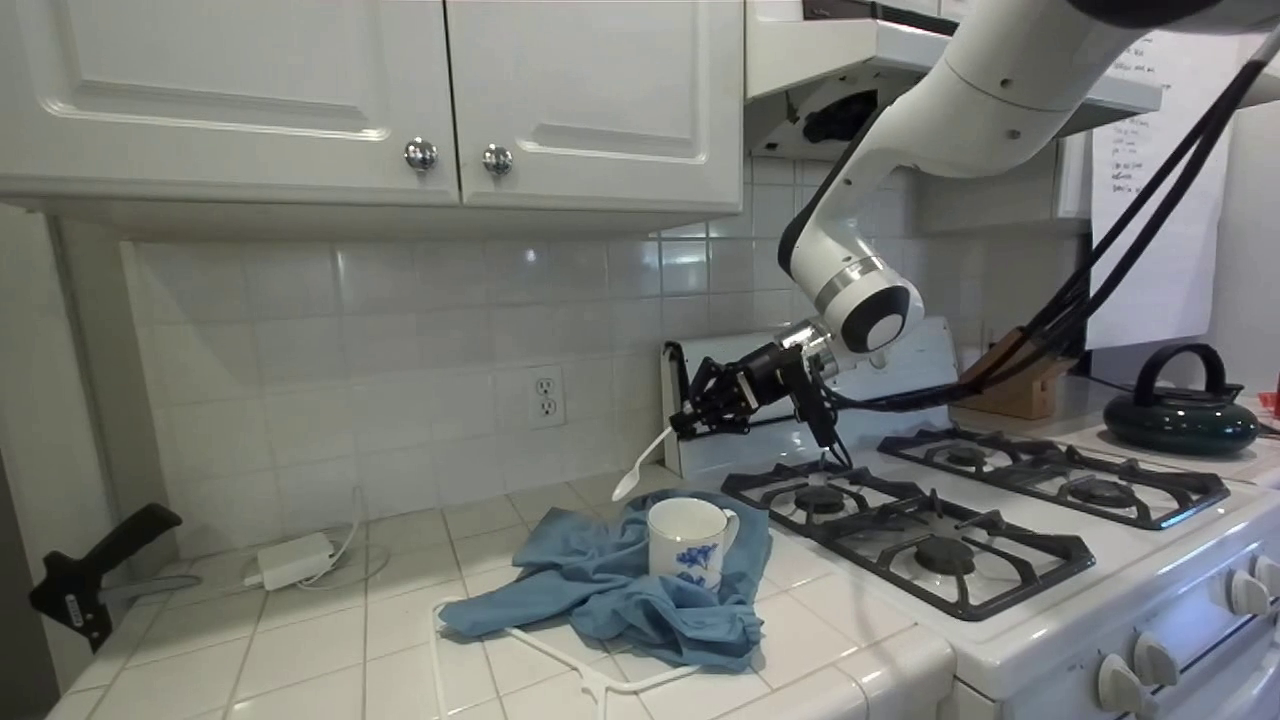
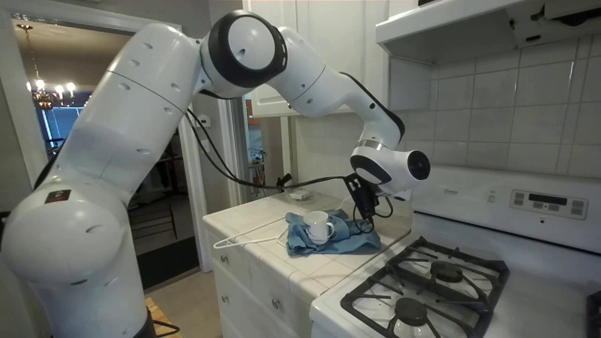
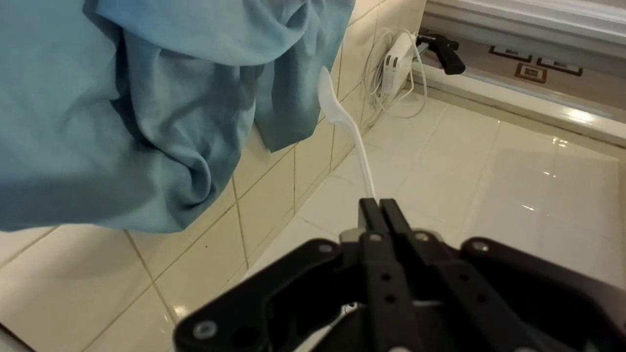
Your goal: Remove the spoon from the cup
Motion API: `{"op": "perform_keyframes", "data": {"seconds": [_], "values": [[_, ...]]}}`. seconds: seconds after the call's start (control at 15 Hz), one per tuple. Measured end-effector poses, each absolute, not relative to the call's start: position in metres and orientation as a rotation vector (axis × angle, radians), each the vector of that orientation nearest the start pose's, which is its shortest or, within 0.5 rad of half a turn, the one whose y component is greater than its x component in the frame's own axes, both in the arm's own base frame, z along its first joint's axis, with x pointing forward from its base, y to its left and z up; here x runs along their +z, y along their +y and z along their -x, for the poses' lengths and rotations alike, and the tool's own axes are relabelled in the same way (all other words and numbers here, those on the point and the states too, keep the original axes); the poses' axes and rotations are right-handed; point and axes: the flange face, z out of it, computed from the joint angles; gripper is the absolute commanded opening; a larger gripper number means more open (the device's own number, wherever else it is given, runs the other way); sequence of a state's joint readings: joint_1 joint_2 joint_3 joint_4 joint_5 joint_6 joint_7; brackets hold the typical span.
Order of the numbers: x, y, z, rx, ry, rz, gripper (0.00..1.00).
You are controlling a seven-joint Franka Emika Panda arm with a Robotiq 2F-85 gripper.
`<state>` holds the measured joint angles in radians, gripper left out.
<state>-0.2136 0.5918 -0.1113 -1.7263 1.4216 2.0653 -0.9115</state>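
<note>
The Franka Panda arm (image 2: 150, 94) reaches past the gas range (image 1: 1050, 625) toward the tiled countertop (image 1: 310, 640). On the tiles lies a crumpled blue cloth (image 1: 590, 565), a white clothes hanger (image 1: 597, 685) poking out from under it. The black Robotiq gripper (image 3: 377, 201) slants down above the cloth's edge. A white mug (image 1: 690, 530) with blue flowers stands mouth up among the folds. The slim white spoon (image 3: 345, 118) is out of the mug and apart from it, clamped by its handle end between fingertips that nearly meet.

Removal looks done; what remains, I judge, is setting the spoon down. Hold the squeeze firm, since so thin a handle, gripped only at the end, could pivot. Move away from the mug before lowering, so neither bowl nor knuckles clip its rim. Aim for flat tile beside the cloth, not the hanger, and part the fingertips only once the spoon rests. Then back straight out.
</note>
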Motion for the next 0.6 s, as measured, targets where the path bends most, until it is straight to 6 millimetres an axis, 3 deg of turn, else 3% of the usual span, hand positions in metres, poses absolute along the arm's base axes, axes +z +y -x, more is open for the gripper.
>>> {"op": "perform_keyframes", "data": {"seconds": [0.47, 0.53, 0.6], "values": [[0.219, -0.142, -0.678, -0.415, 0.476, 2.073, 0.01], [0.214, -0.14, -0.679, -0.403, 0.486, 2.085, 0.29], [0.21, -0.139, -0.679, -0.394, 0.5, 2.099, 0.29]]}}
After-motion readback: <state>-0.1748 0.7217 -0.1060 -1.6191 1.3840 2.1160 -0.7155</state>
